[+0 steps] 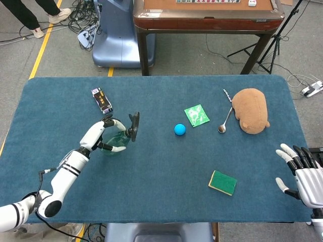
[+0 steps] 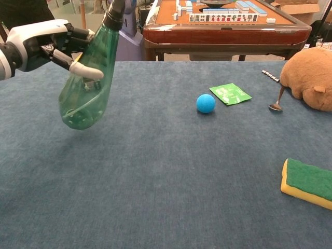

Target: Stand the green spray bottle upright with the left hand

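Observation:
The green spray bottle (image 2: 88,83) hangs above the blue table, nearly upright and tilted a little, its base down and its black trigger head (image 1: 133,124) up. My left hand (image 2: 57,44) grips it around the upper body; in the head view the left hand (image 1: 101,133) shows on the table's left side, with the green body (image 1: 115,143) under it. The bottle's base is clear of the cloth in the chest view. My right hand (image 1: 303,171) sits off the table's right front corner, fingers spread and holding nothing.
A blue ball (image 2: 205,103), a green packet (image 2: 230,94), a spoon (image 1: 223,124) and a brown plush toy (image 1: 251,110) lie on the right half. A green-yellow sponge (image 2: 307,182) lies front right. A small dark box (image 1: 101,100) lies behind the bottle.

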